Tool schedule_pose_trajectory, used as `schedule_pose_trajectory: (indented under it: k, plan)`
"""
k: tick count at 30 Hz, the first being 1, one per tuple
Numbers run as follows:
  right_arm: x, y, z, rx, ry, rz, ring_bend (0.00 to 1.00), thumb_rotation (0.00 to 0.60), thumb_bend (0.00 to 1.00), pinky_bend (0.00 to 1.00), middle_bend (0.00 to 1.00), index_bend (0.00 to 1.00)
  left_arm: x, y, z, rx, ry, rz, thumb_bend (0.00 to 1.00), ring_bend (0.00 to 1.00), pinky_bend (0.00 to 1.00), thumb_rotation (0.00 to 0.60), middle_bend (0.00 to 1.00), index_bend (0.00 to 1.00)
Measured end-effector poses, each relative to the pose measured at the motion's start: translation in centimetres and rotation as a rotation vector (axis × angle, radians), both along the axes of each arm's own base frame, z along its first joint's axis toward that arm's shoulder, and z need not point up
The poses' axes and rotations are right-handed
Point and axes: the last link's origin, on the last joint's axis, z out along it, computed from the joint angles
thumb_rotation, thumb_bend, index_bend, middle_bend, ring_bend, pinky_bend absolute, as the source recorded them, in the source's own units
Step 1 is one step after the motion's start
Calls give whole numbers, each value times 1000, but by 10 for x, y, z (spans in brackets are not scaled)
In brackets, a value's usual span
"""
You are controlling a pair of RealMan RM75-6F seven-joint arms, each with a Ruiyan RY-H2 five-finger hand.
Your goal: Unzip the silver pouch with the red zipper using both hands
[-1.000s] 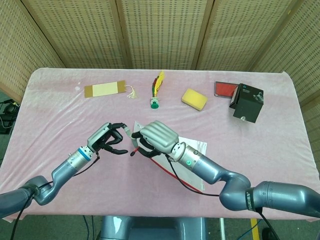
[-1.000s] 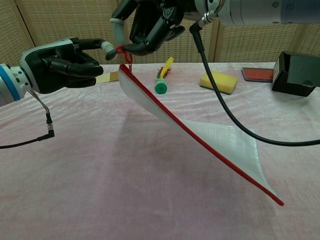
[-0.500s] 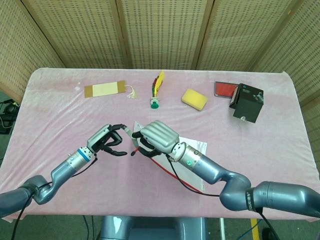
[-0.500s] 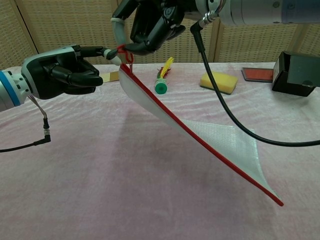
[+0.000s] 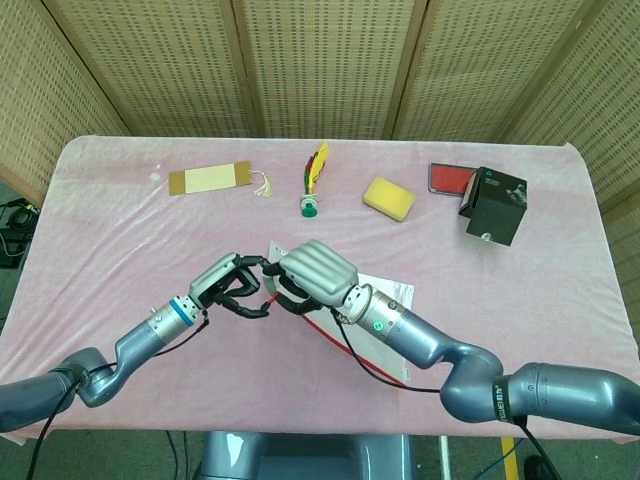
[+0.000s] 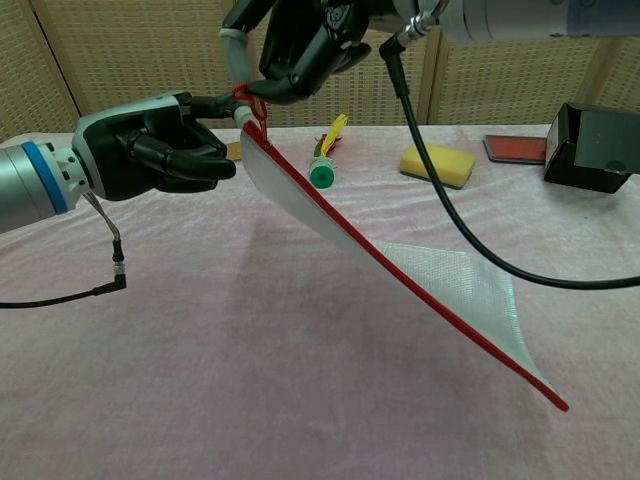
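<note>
right robot hand [image 6: 305, 45] grips pouch [image 6: 400, 270] corner, lifted off tabletop [image 6: 200, 380] | left robot hand [image 6: 160, 145] fingertips at red pull [image 6: 250, 103] beside that corner, grip unclear

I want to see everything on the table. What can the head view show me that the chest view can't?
Only the head view shows the whole tan bookmark with its tassel and the white label on the black box.

Only the chest view shows the silver pouch hanging tilted in the air, its red zipper running down to a low corner.

Both show the left hand reaching to the pouch's top corner, the right hand holding it up, the yellow sponge and the shuttlecock.
</note>
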Motion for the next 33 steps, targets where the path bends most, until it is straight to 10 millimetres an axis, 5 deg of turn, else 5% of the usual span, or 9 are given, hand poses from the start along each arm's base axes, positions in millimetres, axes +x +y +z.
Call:
schedule_pose_trajectory:
  k: [22, 33]
  plan:
    - [-4, 0, 2, -7, 1, -8, 940, 600, 665, 1000, 946, 791, 11, -2, -11, -24, 5, -6, 377, 926, 1000, 600, 1000, 600]
    - [-6, -2, 4, -12, -14, -19, 940, 600, 666, 1000, 946, 791, 12, 1, -9, -31, -7, 23, 684, 926, 1000, 600, 1000, 823]
